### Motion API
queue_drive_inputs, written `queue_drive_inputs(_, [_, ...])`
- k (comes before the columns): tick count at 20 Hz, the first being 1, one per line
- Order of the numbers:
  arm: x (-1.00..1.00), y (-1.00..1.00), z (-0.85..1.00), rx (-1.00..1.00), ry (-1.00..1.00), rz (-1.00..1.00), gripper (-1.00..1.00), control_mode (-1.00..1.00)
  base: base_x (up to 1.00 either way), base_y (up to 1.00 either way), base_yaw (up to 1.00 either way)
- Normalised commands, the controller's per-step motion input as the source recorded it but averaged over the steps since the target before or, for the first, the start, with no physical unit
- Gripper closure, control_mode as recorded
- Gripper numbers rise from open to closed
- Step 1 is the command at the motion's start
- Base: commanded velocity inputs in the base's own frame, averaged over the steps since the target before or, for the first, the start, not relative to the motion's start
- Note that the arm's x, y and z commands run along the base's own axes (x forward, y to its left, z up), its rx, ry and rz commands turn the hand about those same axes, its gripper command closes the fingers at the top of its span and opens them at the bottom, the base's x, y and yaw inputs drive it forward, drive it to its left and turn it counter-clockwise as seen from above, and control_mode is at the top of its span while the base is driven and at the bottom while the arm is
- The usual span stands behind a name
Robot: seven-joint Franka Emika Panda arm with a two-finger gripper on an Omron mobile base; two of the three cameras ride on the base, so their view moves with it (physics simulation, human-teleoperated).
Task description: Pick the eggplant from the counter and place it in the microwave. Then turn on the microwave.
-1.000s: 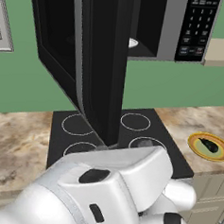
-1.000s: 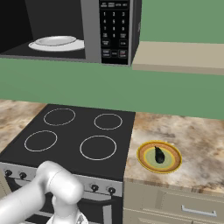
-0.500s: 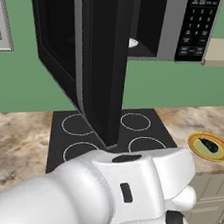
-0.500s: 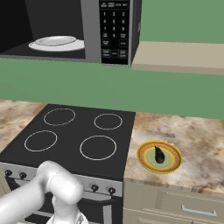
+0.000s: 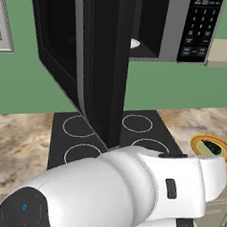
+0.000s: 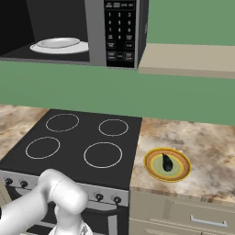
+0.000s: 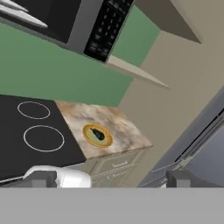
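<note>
The small dark eggplant [image 6: 167, 162] lies on a yellow-rimmed green plate [image 6: 151, 164] on the marbled counter [image 6: 206, 140], right of the stove. The left base view shows the eggplant [image 5: 210, 146] by the right edge, and in the hand view the eggplant [image 7: 98, 134] is small and far off. The microwave [image 6: 120, 30] hangs above the stove with its door [image 5: 104, 62] swung wide open; a white dish [image 6: 59, 45] sits inside. My gripper [image 7: 111, 179] is open and empty, high up and back from the stove, well away from the eggplant.
The black four-ring stove [image 6: 82, 142] with front knobs lies under the microwave. A beige shelf [image 6: 188, 59] juts out right of the microwave. Drawers [image 6: 193, 215] sit under the counter. My white arm [image 5: 119, 192] blocks much of the left base view.
My arm's white link has swung across to the right in the left base view and covers more of the stove. The eggplant, plate and microwave door have not moved.
</note>
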Motion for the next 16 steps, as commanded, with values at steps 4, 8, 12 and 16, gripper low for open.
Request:
queue_drive_inputs(4, [-0.03,-0.34,-0.03,0.11,0.0,-0.05,-1.0,-1.0,0.0,0.0,0.0])
queue_drive_inputs(8, [-0.07,-0.36,-0.01,0.1,0.01,-0.06,-1.0,-1.0,0.0,0.0,0.0])
queue_drive_inputs(12, [-0.16,-0.34,-0.01,0.08,0.03,-0.07,-1.0,-1.0,0.0,0.0,0.0])
queue_drive_inputs(16, [-0.03,-0.38,-0.01,0.05,0.06,-0.04,-1.0,-1.0,0.0,0.0,0.0])
